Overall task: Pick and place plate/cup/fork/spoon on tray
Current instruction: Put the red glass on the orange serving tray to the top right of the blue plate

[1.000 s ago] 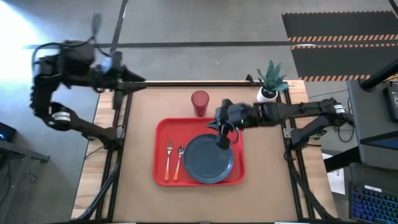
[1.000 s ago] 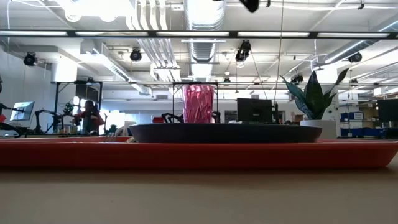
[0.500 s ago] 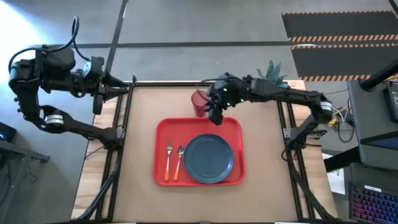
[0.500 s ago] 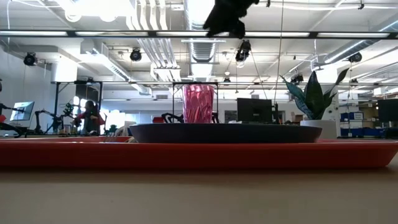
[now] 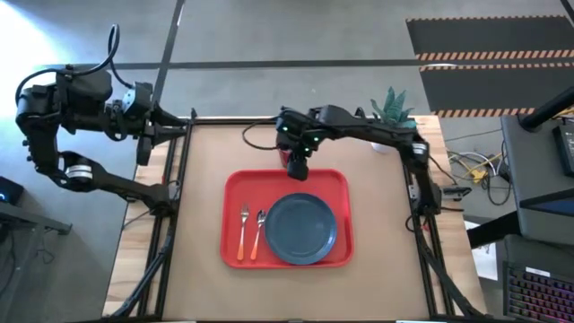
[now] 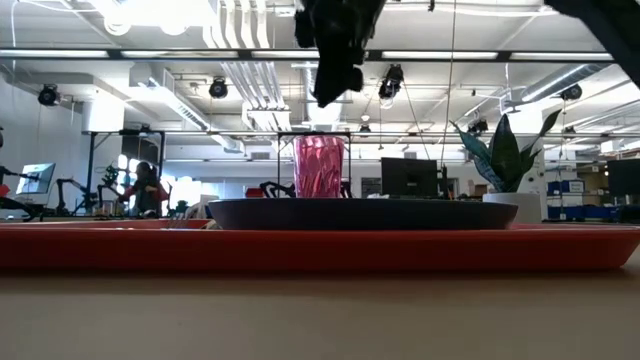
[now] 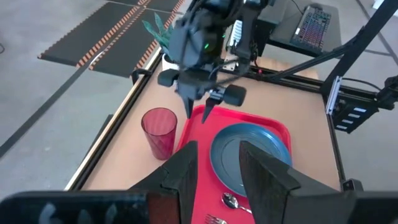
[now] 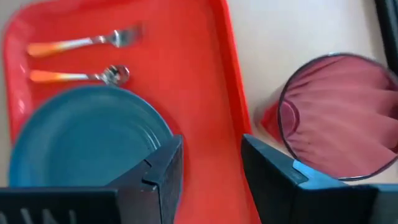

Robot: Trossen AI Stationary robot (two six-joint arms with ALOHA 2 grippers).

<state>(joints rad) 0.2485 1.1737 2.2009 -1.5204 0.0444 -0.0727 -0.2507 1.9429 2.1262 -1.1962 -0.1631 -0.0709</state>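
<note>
The red tray point(image 5: 235, 196) lies mid-table and carries the blue-grey plate point(image 5: 300, 230), the fork point(image 5: 243, 231) and the spoon point(image 5: 257, 233), both with orange handles. The dark red cup point(image 7: 159, 132) stands upright on the bare table just beyond the tray's far edge. My right gripper point(image 8: 211, 168) hovers open above that edge, beside the cup point(image 8: 339, 115) and high over it in the low view point(image 6: 335, 60). It touches nothing. My left gripper point(image 7: 217, 174) waits open beyond the table's far left corner point(image 5: 143, 135).
A white pot with a green plant point(image 5: 390, 121) stands at the table's far right corner. Bare tabletop lies to the left point(image 5: 197, 224) and right point(image 5: 386, 224) of the tray. A room with equipment and a person shows beyond the table in the low view.
My right gripper has left the plate's far rim and gone toward the far edge and a little left, ending above the tray's far edge next to the cup. My left arm has drawn back toward the left, off the table's corner. Plate, fork, spoon and cup have stayed put.
</note>
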